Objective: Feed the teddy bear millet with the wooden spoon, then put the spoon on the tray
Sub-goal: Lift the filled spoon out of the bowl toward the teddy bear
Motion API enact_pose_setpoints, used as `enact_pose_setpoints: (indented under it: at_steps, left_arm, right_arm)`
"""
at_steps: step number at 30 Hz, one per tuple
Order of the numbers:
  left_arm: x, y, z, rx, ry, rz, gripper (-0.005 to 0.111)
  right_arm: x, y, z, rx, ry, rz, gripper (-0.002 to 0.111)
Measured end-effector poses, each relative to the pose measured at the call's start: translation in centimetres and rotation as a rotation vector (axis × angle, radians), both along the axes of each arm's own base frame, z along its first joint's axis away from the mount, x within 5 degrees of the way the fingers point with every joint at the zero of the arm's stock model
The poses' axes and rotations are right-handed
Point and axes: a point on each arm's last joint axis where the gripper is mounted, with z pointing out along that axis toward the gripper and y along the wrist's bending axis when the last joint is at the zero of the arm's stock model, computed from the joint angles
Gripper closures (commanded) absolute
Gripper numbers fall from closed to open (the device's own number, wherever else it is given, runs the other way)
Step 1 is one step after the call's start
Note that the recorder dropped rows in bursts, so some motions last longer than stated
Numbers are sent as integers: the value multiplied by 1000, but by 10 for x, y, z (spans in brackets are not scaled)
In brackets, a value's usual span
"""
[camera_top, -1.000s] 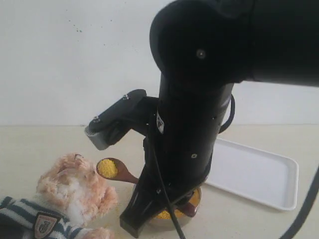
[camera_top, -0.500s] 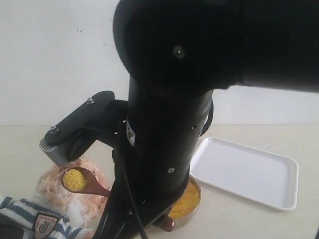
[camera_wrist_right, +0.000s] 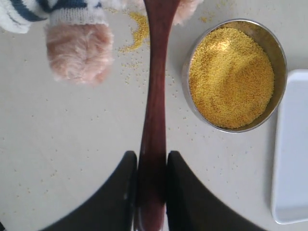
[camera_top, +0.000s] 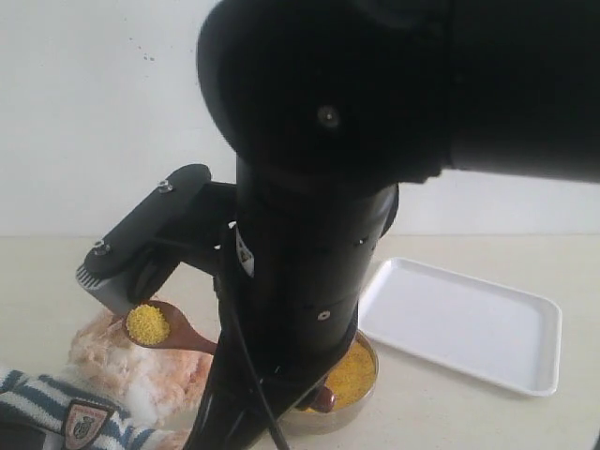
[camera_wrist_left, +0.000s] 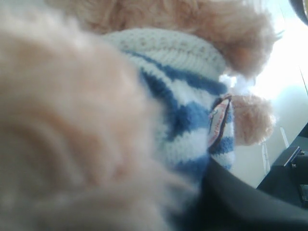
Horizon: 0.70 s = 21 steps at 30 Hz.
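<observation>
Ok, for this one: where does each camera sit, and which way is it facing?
Exterior: seems low beside the table, facing the white wall across it; the right arm fills the middle.
Left wrist: pressed against the teddy bear; fur and striped shirt fill it, a dark robot part at the edge.
Right wrist: looks down at the table along the wooden spoon, right gripper clamped on its handle.
Shared: exterior and right wrist both show the wooden spoon, the bowl of millet and the tray.
</observation>
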Motion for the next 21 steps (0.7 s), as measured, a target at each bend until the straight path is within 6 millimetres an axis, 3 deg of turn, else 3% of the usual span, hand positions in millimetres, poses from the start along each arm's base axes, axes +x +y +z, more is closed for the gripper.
enact_pose_setpoints:
  at_steps: [10, 21]
  left_arm:
    - [0, 0, 0, 0, 0, 0, 103]
    - [0, 0, 0, 0, 0, 0, 103]
  right_arm:
    - [7, 13, -18, -50, 13, 1, 108]
    - [19, 33, -19, -46, -11, 10, 108]
